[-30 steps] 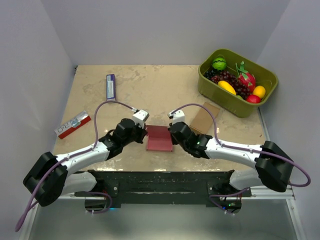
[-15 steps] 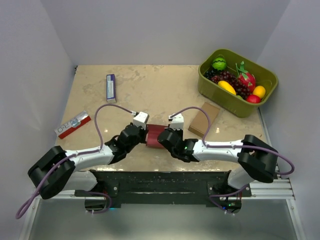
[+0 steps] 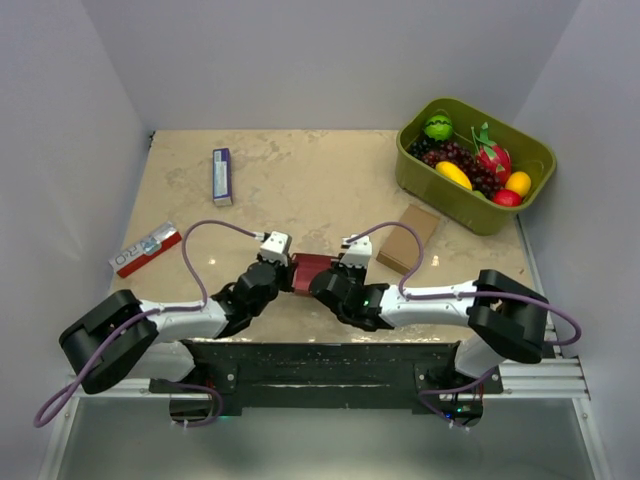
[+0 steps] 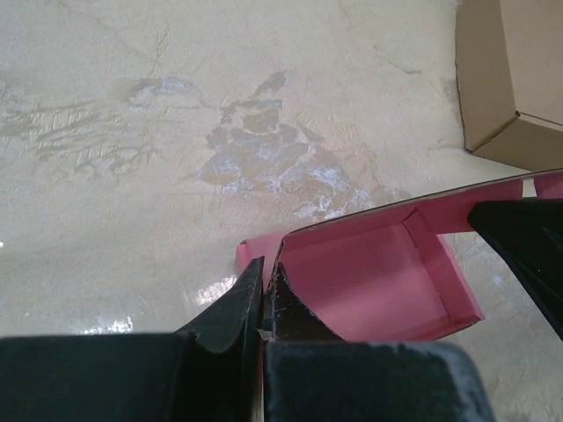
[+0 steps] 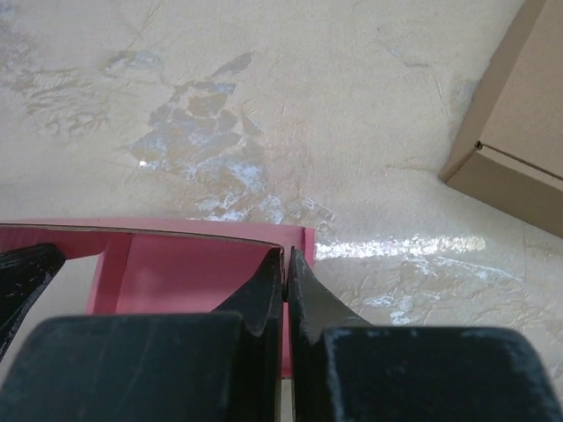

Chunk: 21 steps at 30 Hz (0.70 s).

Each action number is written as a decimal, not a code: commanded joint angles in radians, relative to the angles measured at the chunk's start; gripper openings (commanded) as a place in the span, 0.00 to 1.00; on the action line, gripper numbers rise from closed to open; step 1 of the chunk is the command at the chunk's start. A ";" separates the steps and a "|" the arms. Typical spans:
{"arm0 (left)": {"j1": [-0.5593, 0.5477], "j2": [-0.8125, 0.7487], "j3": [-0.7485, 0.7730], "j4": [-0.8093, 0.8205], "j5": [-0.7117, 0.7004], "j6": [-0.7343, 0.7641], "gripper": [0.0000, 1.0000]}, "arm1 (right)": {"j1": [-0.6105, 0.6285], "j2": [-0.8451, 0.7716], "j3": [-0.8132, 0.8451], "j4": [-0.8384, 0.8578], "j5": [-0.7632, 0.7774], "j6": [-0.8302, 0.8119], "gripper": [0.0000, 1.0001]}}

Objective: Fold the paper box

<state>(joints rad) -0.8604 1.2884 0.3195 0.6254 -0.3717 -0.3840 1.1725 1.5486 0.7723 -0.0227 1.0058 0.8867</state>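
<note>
The paper box (image 3: pixel 311 268), pink-red card, sits near the table's front edge between both grippers. In the left wrist view it is a half-formed open tray (image 4: pixel 369 277) with raised walls. My left gripper (image 4: pixel 267 274) is shut on its left wall, one finger inside and one outside. My right gripper (image 5: pixel 287 260) is shut on the right wall of the box (image 5: pixel 176 272) the same way. From above, the left gripper (image 3: pixel 287 276) and right gripper (image 3: pixel 328 282) stand close together, covering much of the box.
A brown cardboard box (image 3: pixel 408 238) lies just right of the grippers and shows in the wrist views (image 4: pixel 515 79) (image 5: pixel 519 149). An olive bin of fruit (image 3: pixel 530 150) stands back right. A red-and-white packet (image 3: pixel 146 249) and a blue-white packet (image 3: pixel 221 176) lie left.
Both grippers have turned almost in place with the box held between them. The box now looks narrower from above.
</note>
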 commanded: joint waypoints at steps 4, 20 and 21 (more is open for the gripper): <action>-0.040 0.011 -0.077 0.094 0.083 -0.116 0.00 | 0.055 0.030 0.007 -0.043 0.017 0.172 0.00; -0.057 0.023 -0.184 0.158 0.074 -0.179 0.00 | 0.102 0.073 0.016 -0.163 0.057 0.302 0.00; -0.058 0.025 -0.192 0.175 0.079 -0.185 0.00 | 0.105 0.074 0.015 -0.169 0.059 0.310 0.00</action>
<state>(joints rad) -0.8917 1.2922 0.1883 0.8330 -0.3710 -0.5003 1.2552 1.5932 0.7818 -0.1310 1.1122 1.0889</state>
